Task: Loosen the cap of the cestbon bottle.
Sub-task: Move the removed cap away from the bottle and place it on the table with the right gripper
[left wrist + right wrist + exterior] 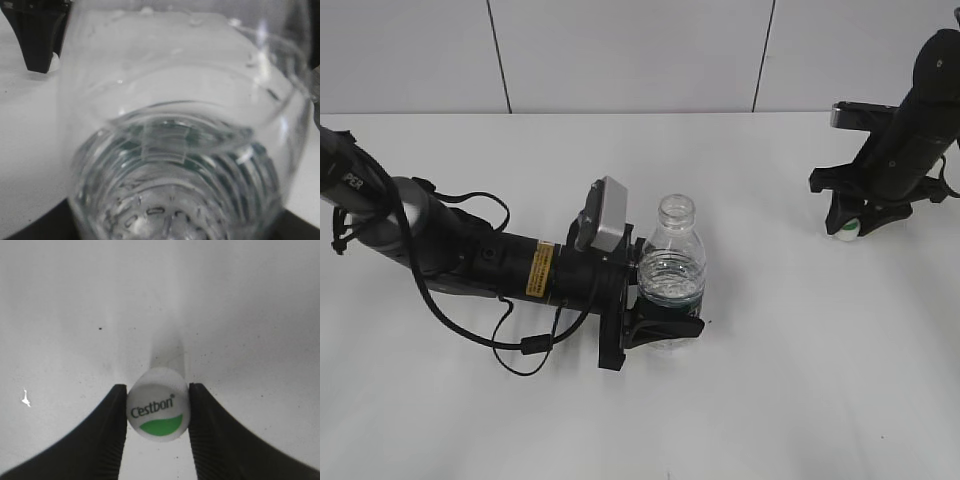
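Observation:
The cestbon bottle stands upright near the table's middle, clear with a dark green label band and some water inside. Its mouth is bare, with no cap on it. My left gripper comes in from the left and is shut on the bottle's lower body. In the left wrist view the bottle fills nearly the whole frame. The cap, white with a green patch and "Cestbon" lettering, sits between the black fingers of my right gripper, which is shut on it. That gripper holds the cap low over the table at the far right.
The white table runs back to a tiled wall. A black cable loops under the left arm. In the left wrist view a black part stands at the top left.

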Robot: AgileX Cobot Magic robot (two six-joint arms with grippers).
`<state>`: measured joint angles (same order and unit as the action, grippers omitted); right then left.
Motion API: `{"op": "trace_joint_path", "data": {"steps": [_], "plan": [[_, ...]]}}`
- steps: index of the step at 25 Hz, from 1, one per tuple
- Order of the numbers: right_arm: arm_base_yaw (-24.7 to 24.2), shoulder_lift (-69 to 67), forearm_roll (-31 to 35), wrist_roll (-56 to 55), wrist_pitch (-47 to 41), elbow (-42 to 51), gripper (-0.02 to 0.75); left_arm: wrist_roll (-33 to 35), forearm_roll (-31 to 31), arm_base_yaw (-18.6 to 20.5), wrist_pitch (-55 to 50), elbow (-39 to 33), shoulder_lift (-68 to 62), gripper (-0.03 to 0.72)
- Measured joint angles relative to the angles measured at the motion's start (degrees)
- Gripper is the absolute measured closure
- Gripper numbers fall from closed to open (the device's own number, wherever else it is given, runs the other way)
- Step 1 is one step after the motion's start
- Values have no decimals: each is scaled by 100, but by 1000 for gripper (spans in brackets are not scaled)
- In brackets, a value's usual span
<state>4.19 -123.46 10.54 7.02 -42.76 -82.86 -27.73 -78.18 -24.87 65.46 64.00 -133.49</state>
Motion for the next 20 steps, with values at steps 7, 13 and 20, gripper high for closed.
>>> {"op": "trace_joint_path", "data": {"steps": [7, 13, 20], "plan": [[0, -4, 89, 0, 26, 0, 449, 0, 6, 0, 0, 0, 0, 286], [0, -4, 95, 0, 26, 0, 449, 0, 6, 0, 0, 0, 0, 286], [0, -4, 108, 0, 26, 0, 449, 0, 1, 0, 0, 0, 0, 286]]}}
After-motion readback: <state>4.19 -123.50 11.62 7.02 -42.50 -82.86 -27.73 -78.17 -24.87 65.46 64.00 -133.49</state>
